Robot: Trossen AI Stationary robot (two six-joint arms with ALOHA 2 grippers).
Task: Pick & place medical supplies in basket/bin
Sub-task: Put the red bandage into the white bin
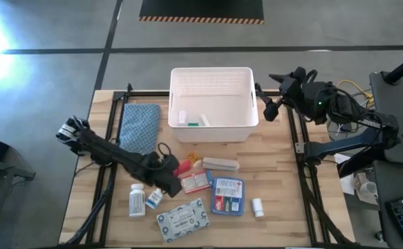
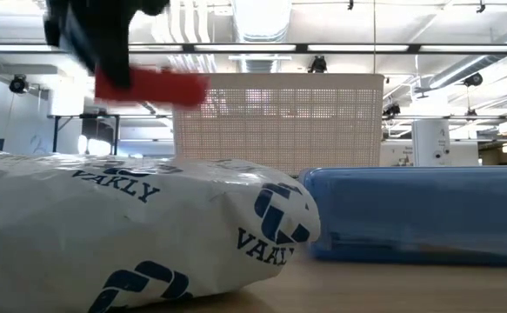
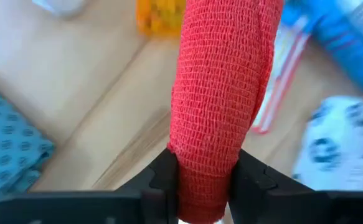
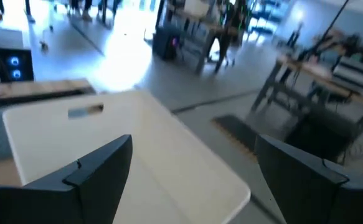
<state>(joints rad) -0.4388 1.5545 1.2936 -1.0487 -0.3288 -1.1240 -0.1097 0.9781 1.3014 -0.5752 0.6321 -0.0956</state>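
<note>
Left gripper (image 3: 200, 177): both dark fingers (image 3: 162, 171) pressed against the sides of the red tube (image 3: 221, 99), a roll of red woven wrap, which stands out lengthwise between them. In the low view the tube (image 2: 149, 85) hangs clear above the table, level, gripped at one end. In the high view the left gripper (image 1: 175, 168) sits near table centre, with the tube (image 1: 184, 168) at its tip; the left arm runs back from it toward 9–10 o'clock, stretched low and nearly straight across the blue-grey cloth's (image 1: 140, 126) corner.

Around the grip: red-white packet (image 1: 195, 182) just at 3–4 o'clock, beige bar (image 1: 220, 164) at 3 o'clock, blue-red packet (image 1: 228, 196) farther at 4 o'clock, patterned flat pack (image 1: 182, 220) at 6 o'clock, pill bottle (image 1: 137, 201) at 7–8 o'clock, a second small bottle (image 1: 257, 207) well apart at 4 o'clock.

White bin (image 1: 213, 131) at 12–1 o'clock from the grip, apart from it; a few small items lie inside.

Right gripper (image 4: 193, 177): fingers spread wide, nothing between them, held above the bin's corner (image 4: 131, 162). In the high view it waits at the bin's 3 o'clock side (image 1: 269, 104), its arm folded back toward the table's right edge.
</note>
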